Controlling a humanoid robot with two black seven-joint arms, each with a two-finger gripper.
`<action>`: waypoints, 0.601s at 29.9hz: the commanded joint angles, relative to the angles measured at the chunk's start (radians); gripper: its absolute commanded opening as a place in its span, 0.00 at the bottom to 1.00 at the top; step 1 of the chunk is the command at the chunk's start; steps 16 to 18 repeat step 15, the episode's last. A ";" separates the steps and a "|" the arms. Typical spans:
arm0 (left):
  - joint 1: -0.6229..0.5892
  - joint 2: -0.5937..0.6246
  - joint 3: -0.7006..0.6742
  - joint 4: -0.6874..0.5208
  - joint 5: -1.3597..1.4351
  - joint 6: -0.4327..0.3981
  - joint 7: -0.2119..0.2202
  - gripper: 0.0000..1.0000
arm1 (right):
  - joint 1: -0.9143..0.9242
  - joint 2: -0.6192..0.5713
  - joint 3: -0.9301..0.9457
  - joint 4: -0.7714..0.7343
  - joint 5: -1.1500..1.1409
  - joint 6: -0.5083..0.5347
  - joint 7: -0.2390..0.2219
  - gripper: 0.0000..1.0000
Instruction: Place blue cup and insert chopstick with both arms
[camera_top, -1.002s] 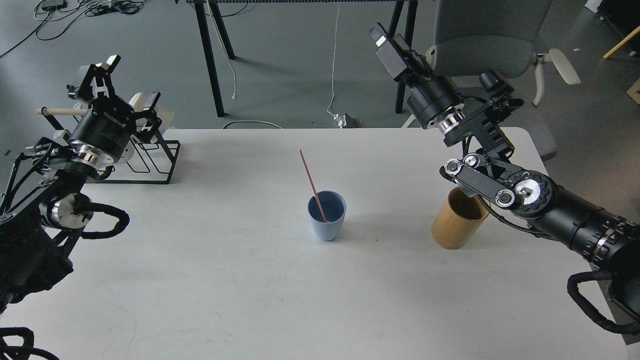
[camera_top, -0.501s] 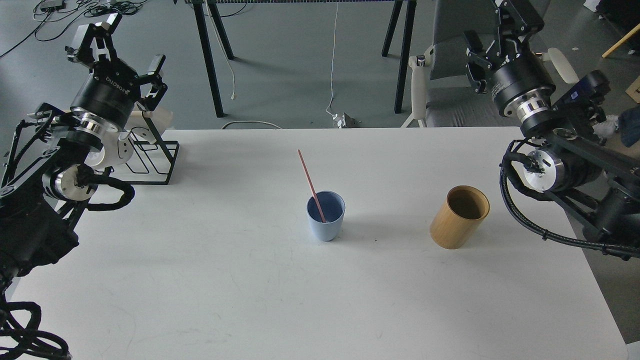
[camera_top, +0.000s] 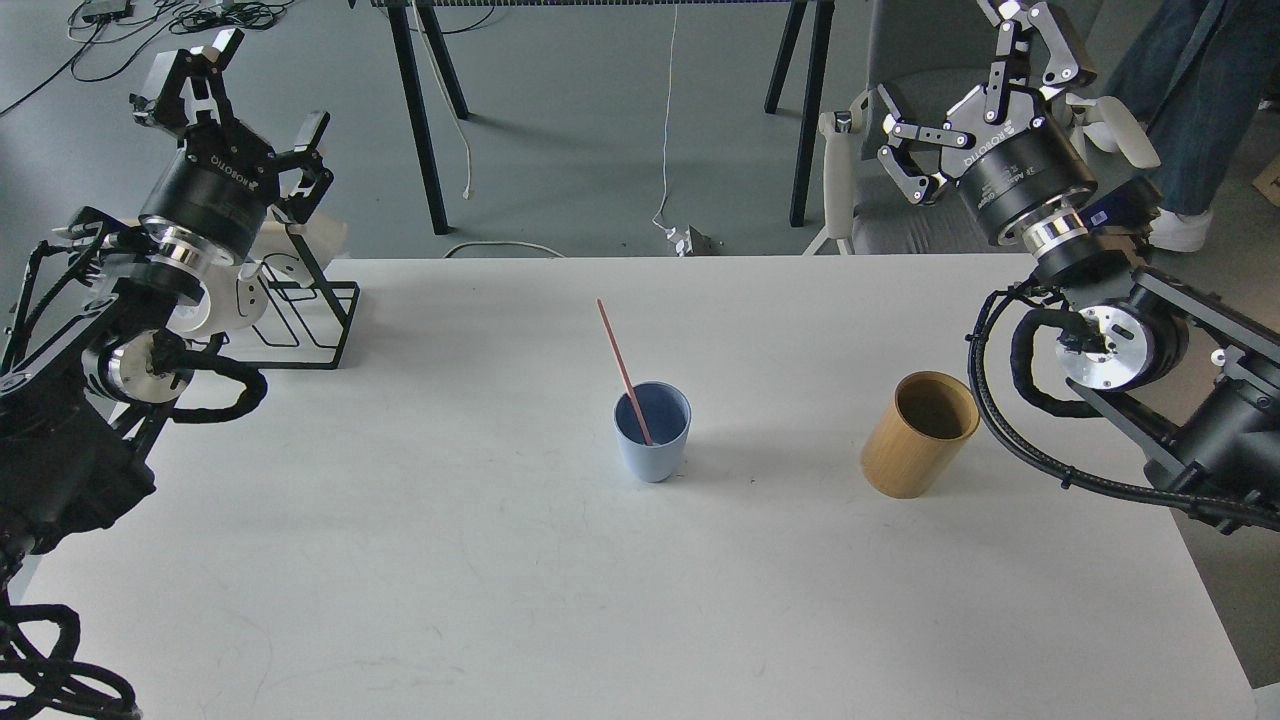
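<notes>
Blue cup (camera_top: 652, 430) upright mid-bench, chopstick (camera_top: 624, 370) standing in it; both hands raised, holding nothing.

Chopstick's lower end sits inside the cup, shaft leaning up and to the left past the rim. Left hand (camera_top: 222, 110) above the bench's (camera_top: 500, 560) far-left corner, fingers spread, over a black wire rack (camera_top: 310, 320). Right hand (camera_top: 975, 95) above the far-right corner, fingers spread wide. Tan wooden cylinder (camera_top: 918, 434) stands right of the cup, well apart from it.

Bright, even overhead light; the white rectangular counter (camera_top: 400, 560) shows soft, faint shadows; focus is sharp throughout.
</notes>
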 joint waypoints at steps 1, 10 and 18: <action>-0.001 -0.001 -0.002 -0.005 -0.002 0.000 0.000 0.99 | -0.002 0.030 0.026 -0.027 -0.001 0.001 0.000 0.99; -0.001 -0.006 -0.004 -0.008 -0.022 0.000 0.000 0.99 | 0.018 0.033 0.036 -0.070 -0.011 0.009 0.000 0.99; -0.003 -0.017 -0.002 -0.010 -0.022 0.000 0.000 0.99 | 0.015 0.033 0.057 -0.045 -0.007 0.000 0.000 0.99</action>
